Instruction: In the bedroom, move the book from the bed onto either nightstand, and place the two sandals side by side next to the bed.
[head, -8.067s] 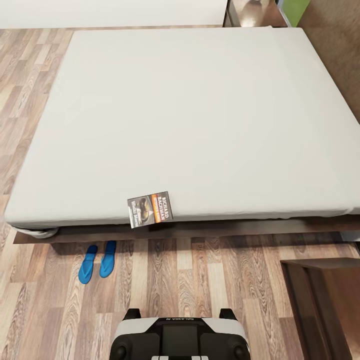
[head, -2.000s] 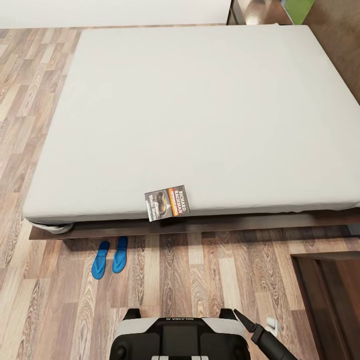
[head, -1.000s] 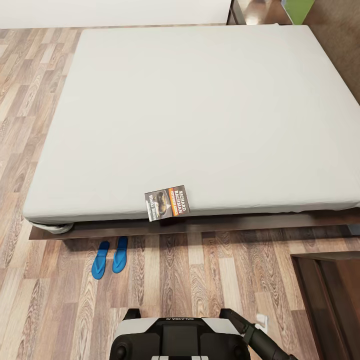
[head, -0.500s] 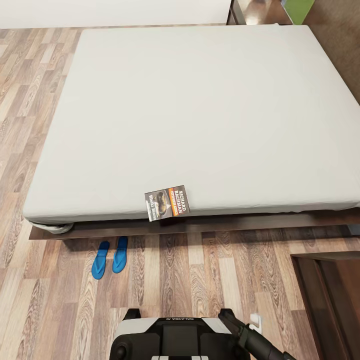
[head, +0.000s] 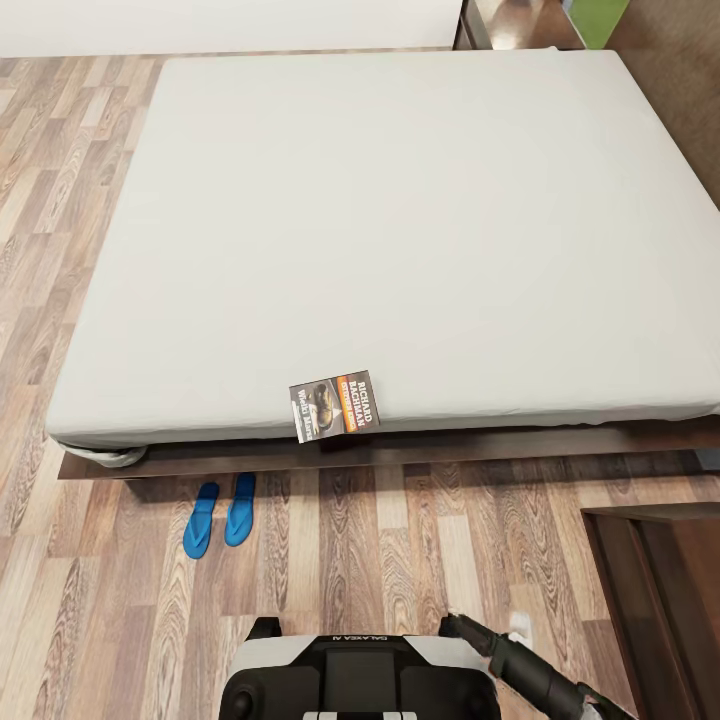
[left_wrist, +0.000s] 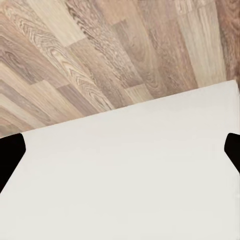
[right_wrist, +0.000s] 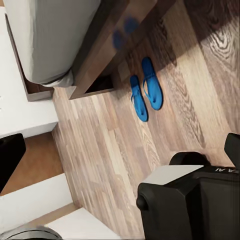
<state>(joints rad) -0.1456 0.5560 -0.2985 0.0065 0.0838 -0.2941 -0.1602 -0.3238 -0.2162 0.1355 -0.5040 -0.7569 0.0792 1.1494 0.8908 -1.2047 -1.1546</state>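
Book step in hand; sandals (head: 220, 513) already paired on floor beside bed (head: 400, 230). Book (head: 335, 405) flat at mattress near edge, overhanging slightly. Right pincer (head: 452, 624) low by robot base, well short of book, holding nothing; opening: cannot tell. Next: reach forward, pinch overhanging edge.
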